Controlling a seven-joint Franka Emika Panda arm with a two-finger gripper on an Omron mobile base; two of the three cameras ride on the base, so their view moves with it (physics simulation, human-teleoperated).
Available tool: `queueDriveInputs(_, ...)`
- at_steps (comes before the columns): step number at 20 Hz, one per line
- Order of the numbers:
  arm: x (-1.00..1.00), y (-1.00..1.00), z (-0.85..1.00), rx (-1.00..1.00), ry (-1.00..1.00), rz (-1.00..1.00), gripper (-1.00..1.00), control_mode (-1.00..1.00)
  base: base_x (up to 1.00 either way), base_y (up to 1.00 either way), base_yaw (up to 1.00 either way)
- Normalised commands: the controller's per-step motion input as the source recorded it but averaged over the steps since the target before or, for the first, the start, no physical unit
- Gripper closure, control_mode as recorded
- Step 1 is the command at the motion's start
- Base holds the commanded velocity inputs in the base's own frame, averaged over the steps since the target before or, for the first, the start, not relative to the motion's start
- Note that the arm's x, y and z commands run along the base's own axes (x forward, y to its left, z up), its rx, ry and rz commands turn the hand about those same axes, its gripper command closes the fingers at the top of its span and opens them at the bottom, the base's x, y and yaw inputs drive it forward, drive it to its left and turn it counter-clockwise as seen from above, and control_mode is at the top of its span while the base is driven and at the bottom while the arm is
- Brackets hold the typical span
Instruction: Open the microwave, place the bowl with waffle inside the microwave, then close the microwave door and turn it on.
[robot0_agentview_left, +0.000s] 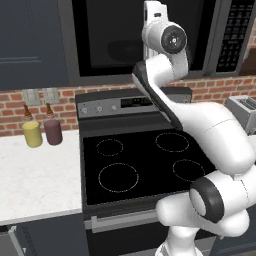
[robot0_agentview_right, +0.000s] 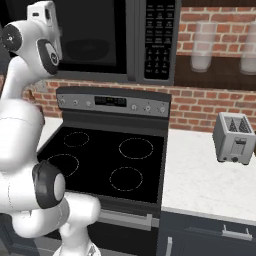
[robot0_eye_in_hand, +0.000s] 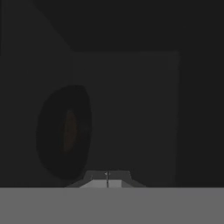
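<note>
— What blocks the way into the microwave (robot0_agentview_right: 100, 40)?
— Its door (robot0_agentview_left: 140, 37) stands shut across the front, the bowl (robot0_eye_in_hand: 63, 131) behind the glass.
— Free room elsewhere?
— The stove (robot0_agentview_left: 145, 165) top lies bare; bottles (robot0_agentview_left: 42, 131) and toaster (robot0_agentview_right: 234, 137) flank it on the counter (robot0_agentview_right: 210, 175).

The left base view looks forward and down from behind the white arm (robot0_agentview_left: 200, 135), which rises at its lower right; the right base view does the same with the arm at its lower left. Both share the black glass-top stove (robot0_agentview_left: 145, 165) and the wide dark-grey microwave (robot0_agentview_right: 125, 40) above it. The hand view sits close, facing the microwave's dim window.
</note>
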Motion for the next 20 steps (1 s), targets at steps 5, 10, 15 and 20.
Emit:
queueDriveInputs(5, 1.00, -0.03, -0.13, 0.13, 0.10, 0.26, 1.00, -1.00, 0.00, 0.00, 0.00)
queueDriveInputs(10, 0.30, -0.19, -0.14, 0.05, 0.02, 0.05, 1.00, -1.00, 0.00, 0.00, 0.00)
queueDriveInputs(15, -0.70, -0.44, -0.01, 0.08, -0.04, 0.02, 1.00, -1.00, 0.00, 0.00, 0.00)
queueDriveInputs(20, -1.00, -0.67, 0.02, 0.09, -0.07, 0.03, 1.00, -1.00, 0.00, 0.00, 0.00)
